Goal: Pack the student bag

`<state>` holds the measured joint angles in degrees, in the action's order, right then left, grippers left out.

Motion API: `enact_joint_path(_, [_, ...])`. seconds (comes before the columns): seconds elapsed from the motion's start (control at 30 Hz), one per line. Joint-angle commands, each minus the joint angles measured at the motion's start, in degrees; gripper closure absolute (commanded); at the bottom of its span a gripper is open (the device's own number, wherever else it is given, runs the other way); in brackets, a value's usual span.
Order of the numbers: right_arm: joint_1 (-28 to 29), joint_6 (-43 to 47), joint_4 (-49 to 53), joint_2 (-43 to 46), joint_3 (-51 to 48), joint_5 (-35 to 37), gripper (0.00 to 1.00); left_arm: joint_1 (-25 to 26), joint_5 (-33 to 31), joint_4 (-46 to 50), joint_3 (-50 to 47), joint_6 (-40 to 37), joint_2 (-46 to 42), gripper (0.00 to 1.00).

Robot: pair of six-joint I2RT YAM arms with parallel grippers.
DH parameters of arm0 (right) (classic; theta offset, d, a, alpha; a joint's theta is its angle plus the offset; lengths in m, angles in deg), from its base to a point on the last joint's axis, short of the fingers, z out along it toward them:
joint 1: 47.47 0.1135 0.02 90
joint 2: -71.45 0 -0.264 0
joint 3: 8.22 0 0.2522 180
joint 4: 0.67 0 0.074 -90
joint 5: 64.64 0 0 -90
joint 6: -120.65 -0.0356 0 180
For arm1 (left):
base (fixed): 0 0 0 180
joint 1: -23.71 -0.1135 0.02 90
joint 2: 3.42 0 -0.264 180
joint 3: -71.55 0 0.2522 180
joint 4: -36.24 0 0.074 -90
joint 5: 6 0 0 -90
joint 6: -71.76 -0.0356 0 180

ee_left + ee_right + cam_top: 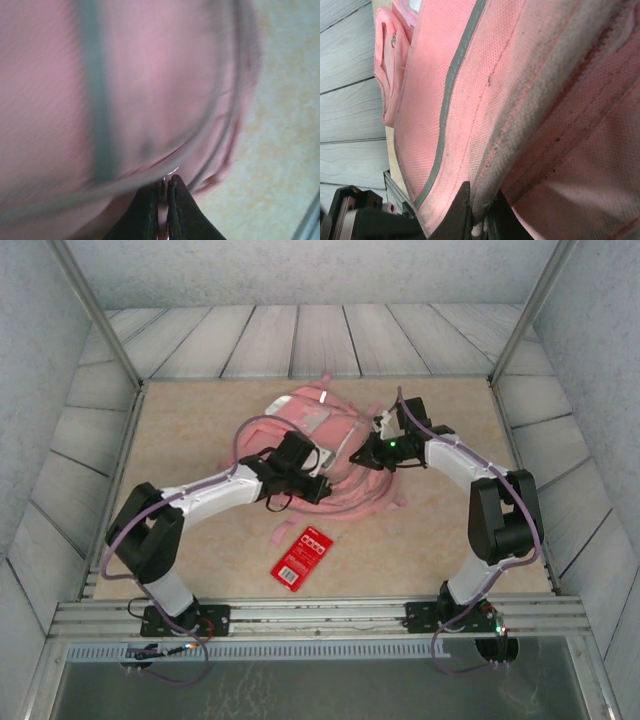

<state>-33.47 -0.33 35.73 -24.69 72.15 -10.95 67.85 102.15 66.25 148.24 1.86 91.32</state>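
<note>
Pink fabric sits pinched in the closed jaws of the right gripper point(479, 202), while the left gripper point(165, 184) is clamped on a small metal ring point(171, 172) at a seam, apparently bracing the student bag point(318, 412), which lies toward the far middle of the table point(185, 535), so a zip can be opened.

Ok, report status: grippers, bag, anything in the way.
Left gripper shut on bag. Right gripper shut on bag. Red case lies outside it, not blocking.

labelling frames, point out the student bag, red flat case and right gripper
student bag point(290, 400): top view, pink fabric at its far end
red flat case point(302, 558): top view, middle of its face
right gripper point(479, 196): right wrist view, between fingertips pinching bag fabric
</note>
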Motion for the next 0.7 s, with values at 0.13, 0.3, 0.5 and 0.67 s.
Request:
enact_joint_path(0.13, [-2.03,5.98,3.01,0.41,3.49,2.15,1.00,-6.01,-11.92,4.23,-5.74,3.91,-6.60,1.00])
enact_joint_path(0.3, [-2.08,7.77,4.08,0.46,4.65,1.26,1.00,-7.62,-13.58,5.52,-3.21,0.11,-4.53,1.00])
enact_joint_path(0.5, [-2.00,8.49,4.71,0.44,4.54,-0.13,0.88,-7.58,-8.87,4.48,-1.14,-1.62,-3.19,0.94])
enact_joint_path(0.67, [-1.02,13.27,5.84,4.46,1.21,-2.44,0.55,-7.61,-6.65,3.63,-5.85,-2.77,-7.58,0.49])
